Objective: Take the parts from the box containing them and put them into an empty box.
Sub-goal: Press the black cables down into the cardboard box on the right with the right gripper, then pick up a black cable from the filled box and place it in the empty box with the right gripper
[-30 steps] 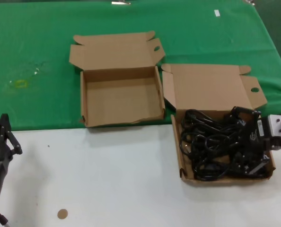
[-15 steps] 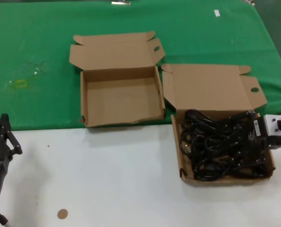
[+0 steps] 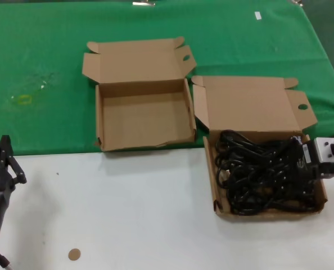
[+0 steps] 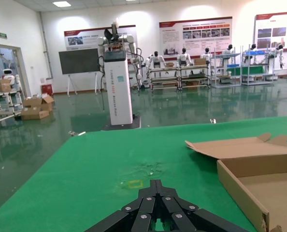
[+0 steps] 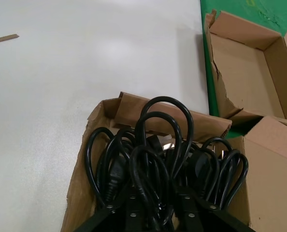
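The box holding the parts point(image 3: 210, 169) sits at the right on the white table, lid open, full of black power cables point(image 3: 257, 177). My right gripper point(image 3: 295, 169) is sunk into the pile at the box's right side. In the right wrist view its fingers point(image 5: 130, 200) are drawn together among the cable loops point(image 5: 165, 140); it is closing. The empty box point(image 3: 144, 115) lies open to the left on the green cloth, and shows in the right wrist view point(image 5: 240, 63) and the left wrist view point(image 4: 259, 181). My left gripper point(image 3: 1, 152) is shut and parked at the near left.
The far half of the table is green cloth point(image 3: 43, 56) with a yellow mark point(image 3: 23, 99); the near half is white point(image 3: 127, 214). A small brown disc point(image 3: 73, 254) lies near the front edge. A brown scrap point(image 5: 6, 37) lies on the white surface.
My right gripper has gone down into the cable pile; its fingers, which stood above the cables a second ago, are now among them. The left arm has not moved.
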